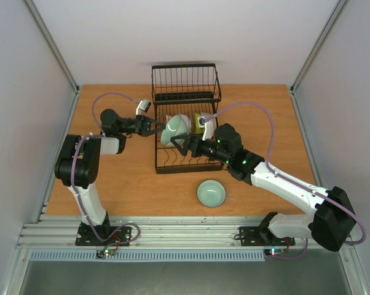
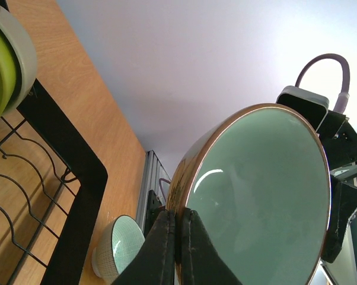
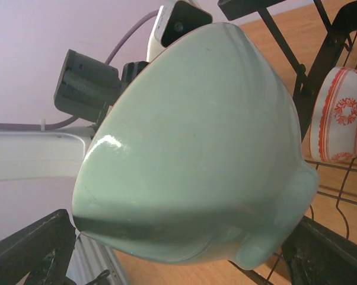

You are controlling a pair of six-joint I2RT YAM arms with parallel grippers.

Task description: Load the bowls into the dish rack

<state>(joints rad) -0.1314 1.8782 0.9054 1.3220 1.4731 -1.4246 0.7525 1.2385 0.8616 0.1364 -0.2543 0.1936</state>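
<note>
Filling both wrist views, a pale celadon bowl [image 1: 176,128] hangs on edge above the dish rack [image 1: 155,157] at the centre of the top view. Its rim is pinched tight in the left tool [image 1: 155,128], while the right tool [image 1: 180,145] stands spread wide beside its underside. Inside the rack sit a yellow-green bowl [image 2: 0,59] and a red-patterned bowl [image 3: 341,122]; a second celadon bowl [image 1: 211,193] rests upright on the orange-brown wooden desk [image 1: 111,184] just below the rack, with pale walls [image 1: 203,37] enclosing it and a ribbed metal rail [image 1: 185,232] along the bottom edge.
</note>
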